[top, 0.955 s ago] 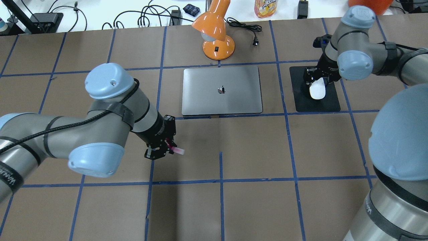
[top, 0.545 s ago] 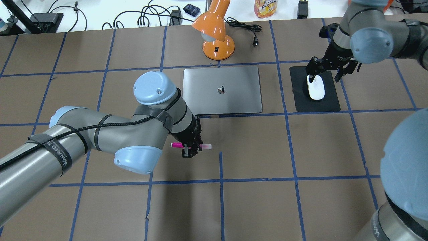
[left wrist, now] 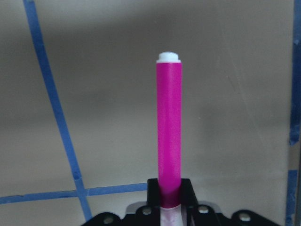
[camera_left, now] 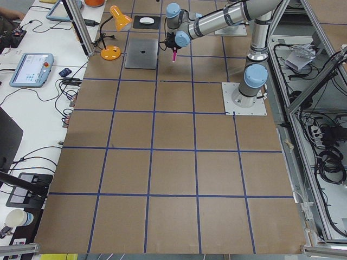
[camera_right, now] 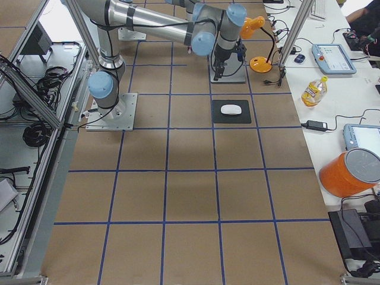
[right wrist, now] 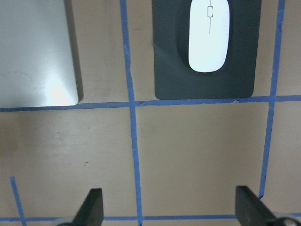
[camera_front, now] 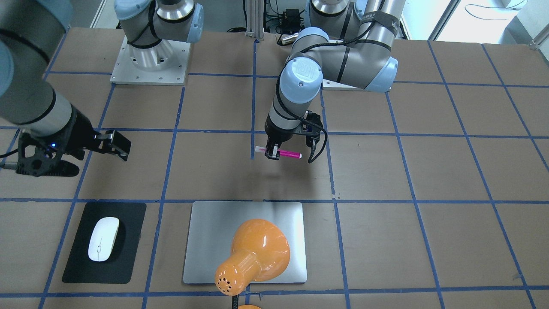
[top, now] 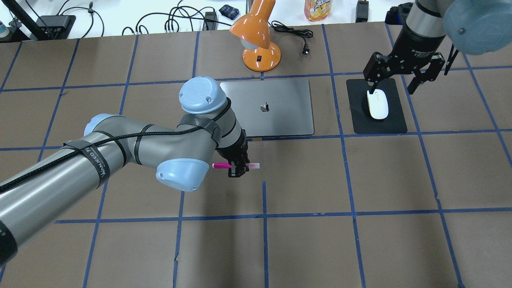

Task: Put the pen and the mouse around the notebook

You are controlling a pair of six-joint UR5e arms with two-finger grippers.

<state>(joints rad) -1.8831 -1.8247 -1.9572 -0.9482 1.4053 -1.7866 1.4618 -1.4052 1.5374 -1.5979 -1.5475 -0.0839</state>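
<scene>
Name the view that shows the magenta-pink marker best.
Left wrist-mounted: the slim magenta-pink marker looms large, clamped in the left gripper. Overhead and front-facing views show it small and horizontal; side views barely, right wrist not at all.

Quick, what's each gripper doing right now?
Left gripper: closed on the pen.
Right gripper: open, holding nothing.

Magenta pen [camera_front: 289, 154] held level near silver notebook [top: 280, 120]; white mouse [top: 378, 105] on black pad [top: 380, 126].
</scene>
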